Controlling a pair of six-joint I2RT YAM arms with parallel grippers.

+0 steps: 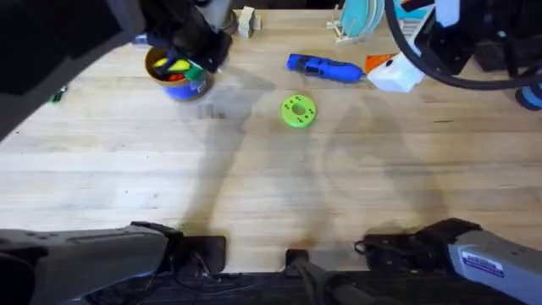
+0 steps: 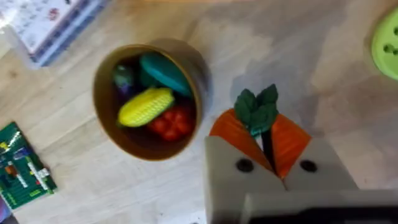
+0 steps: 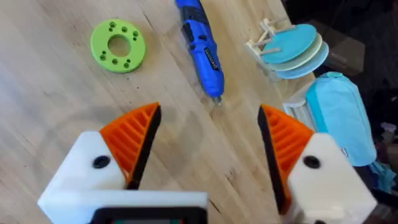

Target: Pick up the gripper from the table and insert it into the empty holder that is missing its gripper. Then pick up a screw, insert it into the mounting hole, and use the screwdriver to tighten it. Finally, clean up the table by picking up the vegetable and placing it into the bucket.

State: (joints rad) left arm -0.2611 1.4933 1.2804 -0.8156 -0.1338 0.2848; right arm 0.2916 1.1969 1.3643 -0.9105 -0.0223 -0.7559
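At the upper left of the overhead frame, the left gripper [image 2: 266, 144] pinches the green vegetable [image 2: 258, 109] between its orange pads, just beside the bucket [image 1: 176, 72] and apparently not yet over its rim. Toy food already lies inside the bucket. Near the centre sits the green disc [image 1: 297, 111]. Right of it lies the blue screwdriver [image 1: 325, 68]. At the upper right, the right gripper [image 3: 208, 138] hangs wide open with nothing between its jaws, the screwdriver's tip just beyond them.

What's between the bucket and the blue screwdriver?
Just bare table between the bucket and the screwdriver, in the overhead view.
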